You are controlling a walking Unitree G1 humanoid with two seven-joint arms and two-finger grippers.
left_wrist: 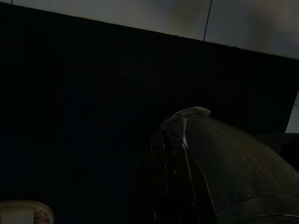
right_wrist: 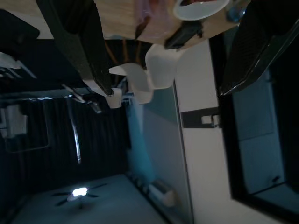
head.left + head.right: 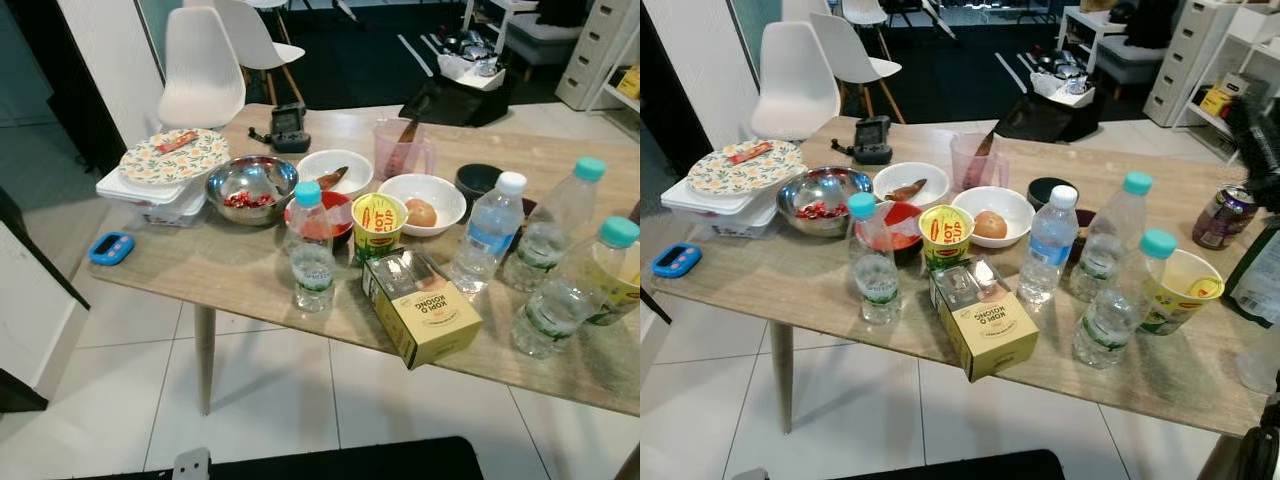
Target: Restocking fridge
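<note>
A wooden table (image 3: 200, 265) holds the goods. Several clear water bottles stand on it: a teal-capped one (image 3: 311, 250) near the front edge, a white-capped one (image 3: 488, 235), and two more teal-capped ones (image 3: 557, 225) (image 3: 570, 295) to the right. A yellow carton (image 3: 420, 305) lies at the front edge beside a yellow noodle cup (image 3: 379, 225). A purple can (image 3: 1225, 215) stands at the far right. My right gripper (image 2: 167, 88) is open and holds nothing; it appears as a blurred black shape (image 3: 1258, 150) above the can. The left wrist view is dark.
A steel bowl (image 3: 251, 188), a red bowl (image 3: 330, 212), white bowls (image 3: 335, 170) (image 3: 421, 200), a pink jug (image 3: 403, 148) and a dark bowl (image 3: 478, 180) crowd the middle. A floral plate (image 3: 172, 158) tops white boxes at the left. White chairs (image 3: 203, 70) stand behind.
</note>
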